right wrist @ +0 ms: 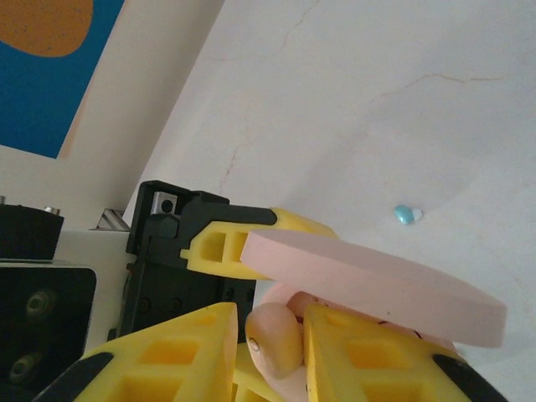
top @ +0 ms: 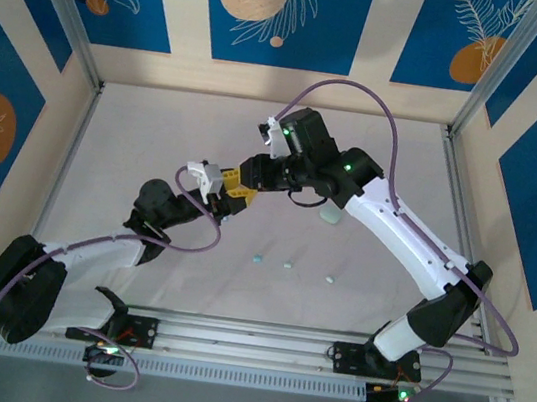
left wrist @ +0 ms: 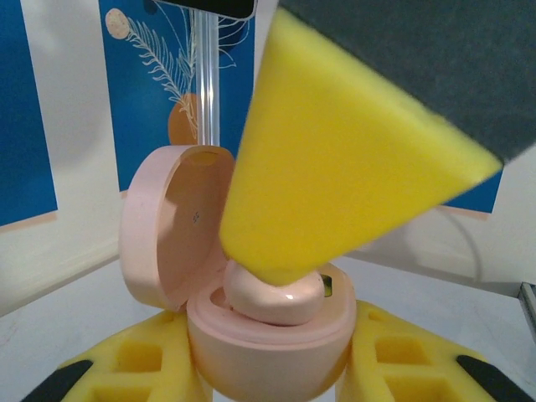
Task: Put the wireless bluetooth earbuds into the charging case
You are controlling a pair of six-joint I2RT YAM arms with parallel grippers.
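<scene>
A pink charging case (left wrist: 268, 347) is held open in the air, well above a pale table (top: 157, 134). The left gripper (left wrist: 266, 368) is clamped on the case's base, with 1 yellow finger on each side. The case's round lid (left wrist: 163, 234) is tipped up to the left of the base. A small dark mark inside the lid is too small to read.

A pink earbud (left wrist: 272, 297) sits in the top of the case and is partly sunk in. In the left wrist view, a yellow finger (left wrist: 335, 167) of the right gripper (right wrist: 272, 322) rests on top of it. From the right wrist, the bud lies between that gripper's 2 fingers, but I cannot tell whether they are pinching it or have let go.

From above, 3 loose buds lie on bare table nearer the arm bases than the case: a light blue earbud (top: 258, 258), a middle bud (top: 288, 265) and a right-hand bud (top: 331, 279). They are well apart from the case and from each other. A pale mint case (top: 332, 214) sits to the right of the pink case, partly under the right arm. Beyond the pink case, open tabletop runs to the far wall. There is more bare surface to its left, up to the metal frame post (top: 72, 25).
</scene>
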